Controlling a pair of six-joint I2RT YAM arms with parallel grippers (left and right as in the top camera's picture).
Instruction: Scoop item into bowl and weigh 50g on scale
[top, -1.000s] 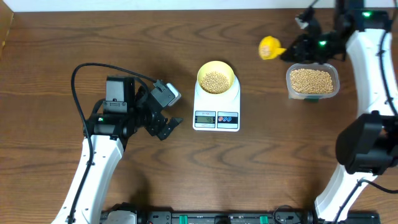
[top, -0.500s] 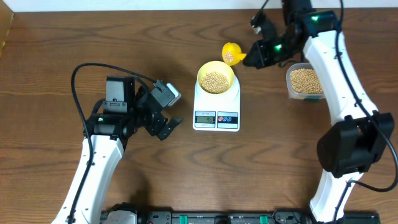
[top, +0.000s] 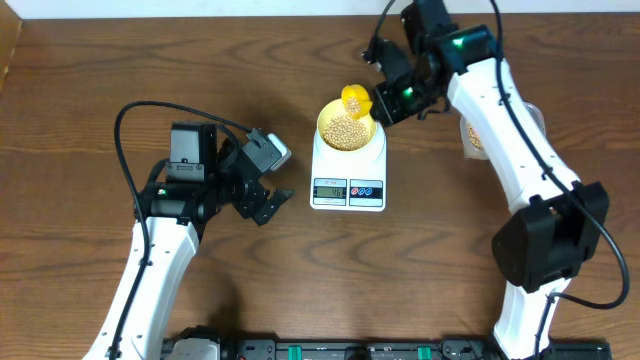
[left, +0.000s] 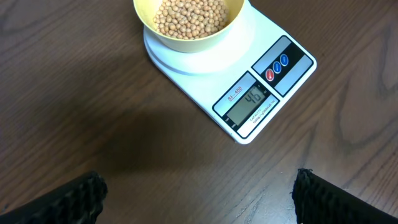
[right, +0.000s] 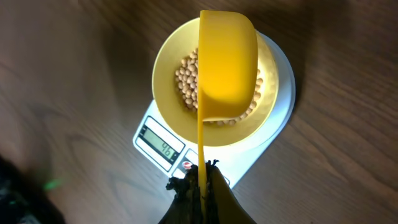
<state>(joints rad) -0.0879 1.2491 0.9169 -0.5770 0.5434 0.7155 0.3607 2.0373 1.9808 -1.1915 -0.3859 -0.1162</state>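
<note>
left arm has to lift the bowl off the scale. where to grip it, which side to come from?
Pinch the bowl at its left rim from above, one finger inside, one outside. The wall is thin and stands upright, the beans lie below the rim, and the yellow scoop hangs over the far rim. That edge faces the open left pincer.

"46" on display (left: 253, 101) of scale (left: 258, 34)
</note>
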